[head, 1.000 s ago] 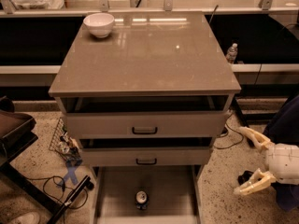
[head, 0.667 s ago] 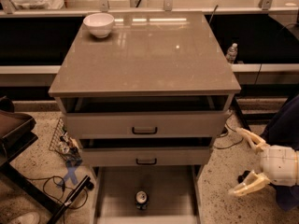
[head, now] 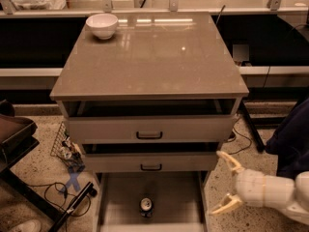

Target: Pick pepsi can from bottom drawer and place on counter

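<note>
Since a second ago, the gripper (head: 217,183) has come lower and further to the left, and it is now just beside the right front corner of the drawer cabinet. Its two pale fingers (head: 229,160) are spread wide and hold nothing. They point to the left, toward the open bottom drawer (head: 176,192).

The pepsi can (head: 146,206) lies to the left of the gripper and a little lower in the picture. It is on the grey floor of the bottom drawer, near the front and about in the middle between the two sides. It stands upright, with its silver top turned up, so its long axis is vertical. I judge the fingers must come to it from the side or from above.

The right rail of the drawer is between the gripper and the can, so I think the arm must first pass over this rail. Above the can, the two pale upper drawers (head: 149,129) are slightly open. The tabletop (head: 154,62) is higher and carries a white bowl (head: 102,25) at its far left corner.
</note>
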`<state>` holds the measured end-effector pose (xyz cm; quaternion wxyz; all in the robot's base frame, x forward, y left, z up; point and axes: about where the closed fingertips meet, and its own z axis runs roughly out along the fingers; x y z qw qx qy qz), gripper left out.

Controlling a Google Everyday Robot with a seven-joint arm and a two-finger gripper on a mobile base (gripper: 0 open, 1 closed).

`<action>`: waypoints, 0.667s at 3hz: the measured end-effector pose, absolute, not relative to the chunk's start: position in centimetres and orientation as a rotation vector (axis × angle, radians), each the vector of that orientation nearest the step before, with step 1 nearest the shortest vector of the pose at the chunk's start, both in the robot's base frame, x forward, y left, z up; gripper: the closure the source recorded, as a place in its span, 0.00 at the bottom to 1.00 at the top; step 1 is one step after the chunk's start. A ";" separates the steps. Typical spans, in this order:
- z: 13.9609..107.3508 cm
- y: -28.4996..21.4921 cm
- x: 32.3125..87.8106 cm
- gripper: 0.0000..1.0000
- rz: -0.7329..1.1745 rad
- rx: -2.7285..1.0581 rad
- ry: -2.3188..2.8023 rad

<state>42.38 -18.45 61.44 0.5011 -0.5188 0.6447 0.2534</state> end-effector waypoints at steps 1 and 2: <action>53.9 -15.4 42.6 0.00 0.646 -1.288 1.536; 47.1 -13.2 43.3 0.00 0.667 -1.331 1.544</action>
